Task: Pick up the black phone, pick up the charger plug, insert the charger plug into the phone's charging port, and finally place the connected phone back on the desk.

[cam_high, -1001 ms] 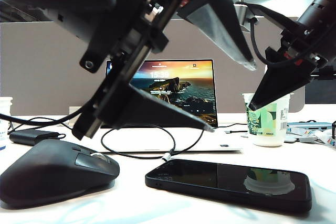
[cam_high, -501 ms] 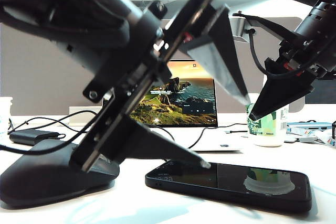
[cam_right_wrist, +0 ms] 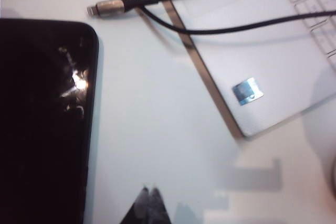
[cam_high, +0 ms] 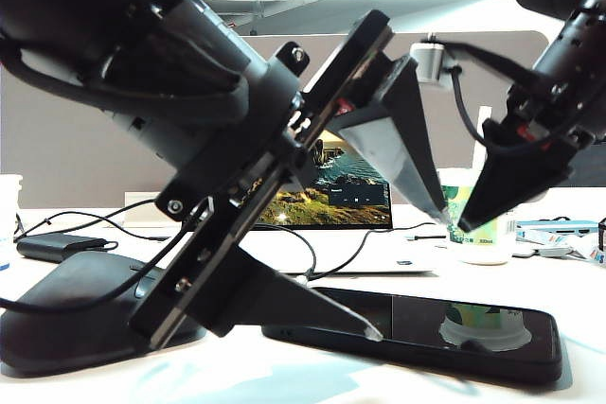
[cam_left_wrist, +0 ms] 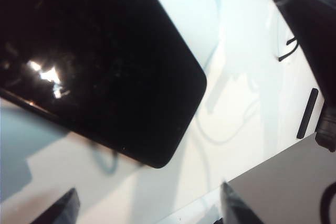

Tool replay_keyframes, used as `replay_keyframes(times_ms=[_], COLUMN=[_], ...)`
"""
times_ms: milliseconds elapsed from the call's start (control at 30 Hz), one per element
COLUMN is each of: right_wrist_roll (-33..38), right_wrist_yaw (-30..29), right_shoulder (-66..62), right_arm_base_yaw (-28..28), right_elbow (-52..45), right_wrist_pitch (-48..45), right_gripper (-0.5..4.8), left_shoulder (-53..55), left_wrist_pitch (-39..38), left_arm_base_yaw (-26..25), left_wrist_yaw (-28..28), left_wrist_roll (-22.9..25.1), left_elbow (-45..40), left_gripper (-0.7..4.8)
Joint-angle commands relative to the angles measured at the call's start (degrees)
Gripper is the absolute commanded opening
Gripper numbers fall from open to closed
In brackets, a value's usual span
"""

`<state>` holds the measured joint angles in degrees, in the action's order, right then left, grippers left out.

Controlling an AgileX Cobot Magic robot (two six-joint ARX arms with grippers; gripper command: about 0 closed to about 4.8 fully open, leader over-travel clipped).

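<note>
- The flat, glossy black phone [cam_high: 417, 330] lay screen-up on the smooth white desk [cam_high: 246, 371], not yet lifted.
- The small silvery charger plug [cam_right_wrist: 106, 8] on its thin black cable rested just beside the phone's short edge, near the white laptop [cam_right_wrist: 252, 61].
- Risk, as a judgement: the thin phone could slide or tip if a finger caught only its corner.
- The left gripper [cam_high: 412, 276] hung wide open over the phone's near end, tilted steeply.
- The right gripper [cam_right_wrist: 148, 192] hovered above bare desk beside the phone, fingertips pressed together, empty.
</note>
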<state>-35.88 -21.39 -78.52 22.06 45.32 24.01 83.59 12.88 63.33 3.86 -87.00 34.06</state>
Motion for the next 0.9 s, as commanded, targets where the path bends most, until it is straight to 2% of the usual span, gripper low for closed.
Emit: replay_keyframes(times_ms=[33,267,400,901], right_wrist_roll=[-0.2,0.3,0.3,1.8], right_wrist_yaw=[-0.2,-1.0,-1.0,0.4], right_shoulder=[-1.3,-2.2,-2.4,-5.9], right_arm_base_yaw=[0.1,1.1,1.9,2.9], right_elbow=[0.1,0.1,0.1,0.1], right_wrist_pitch=[0.6,2.9,2.4,1.2], right_gripper=[-0.01,-0.01,-0.01,-0.01], left_shoulder=[0.8,2.1,2.9,3.6], left_wrist_pitch=[0.5,0.6,1.5,2.4], left_arm_base_yaw=[0.1,-0.8,-1.3,-2.0], left_wrist_yaw=[-0.2,-0.2,-2.2,-2.9], left_wrist_roll=[-0.5,-2.1,-3.1,-3.0], left_elbow=[0.0,0.0,0.0,0.0], left_gripper=[3.5,3.5,3.5,3.5])
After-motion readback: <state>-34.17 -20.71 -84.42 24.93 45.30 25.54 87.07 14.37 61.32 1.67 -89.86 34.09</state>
